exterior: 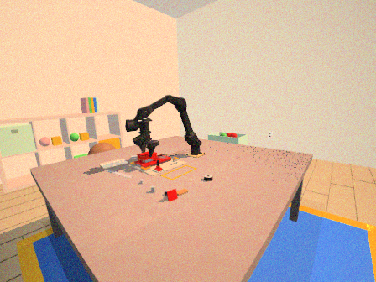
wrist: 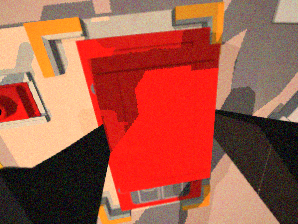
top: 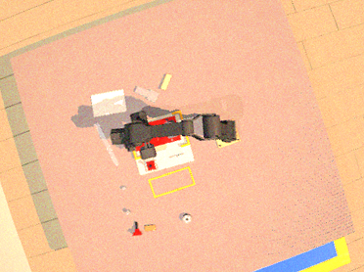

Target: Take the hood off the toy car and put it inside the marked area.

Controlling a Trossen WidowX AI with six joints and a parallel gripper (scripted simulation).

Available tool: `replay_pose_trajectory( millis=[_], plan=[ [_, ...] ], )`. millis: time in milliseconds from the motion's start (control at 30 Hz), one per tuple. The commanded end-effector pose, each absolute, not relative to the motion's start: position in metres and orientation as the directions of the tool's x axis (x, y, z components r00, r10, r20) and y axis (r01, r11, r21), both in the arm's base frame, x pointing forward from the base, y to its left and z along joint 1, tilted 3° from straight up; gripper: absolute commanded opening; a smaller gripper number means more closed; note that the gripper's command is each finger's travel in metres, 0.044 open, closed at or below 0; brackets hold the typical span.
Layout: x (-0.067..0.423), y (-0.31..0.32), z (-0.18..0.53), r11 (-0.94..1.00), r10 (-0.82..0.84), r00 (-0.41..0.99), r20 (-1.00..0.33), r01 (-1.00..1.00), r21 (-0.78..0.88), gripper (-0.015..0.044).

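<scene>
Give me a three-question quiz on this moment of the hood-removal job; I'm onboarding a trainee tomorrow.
1. True or false: the gripper is shut on the red hood of the toy car.
2. The yellow-outlined marked area holds: A) the hood B) the small black-and-white wheel C) none of the parts.
3. Fill in: in the wrist view, orange corner brackets frame the ____ panel.

Key: 1 true; 2 C; 3 red.
</scene>
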State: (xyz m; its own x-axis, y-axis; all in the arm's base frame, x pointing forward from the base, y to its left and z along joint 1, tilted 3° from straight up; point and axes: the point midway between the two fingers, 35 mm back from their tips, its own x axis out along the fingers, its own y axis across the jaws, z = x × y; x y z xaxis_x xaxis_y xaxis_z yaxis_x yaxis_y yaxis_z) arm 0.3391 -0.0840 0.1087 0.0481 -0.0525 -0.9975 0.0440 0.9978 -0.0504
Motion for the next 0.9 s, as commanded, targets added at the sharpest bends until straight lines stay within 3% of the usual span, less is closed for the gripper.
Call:
replay_pose_trajectory(
  millis=[0, 600, 867],
  plan=[
    [0.340, -0.084, 0.114, 0.998, -0.054, 0.057, -0.997, 0.047, -0.052, 0.0000],
    [0.338, -0.081, 0.151, 0.998, -0.052, 0.050, -0.997, 0.043, -0.050, 0.0000],
    [0.342, -0.042, 0.150, 0.998, -0.048, 0.050, -0.998, 0.043, -0.046, 0.0000]
  ],
)
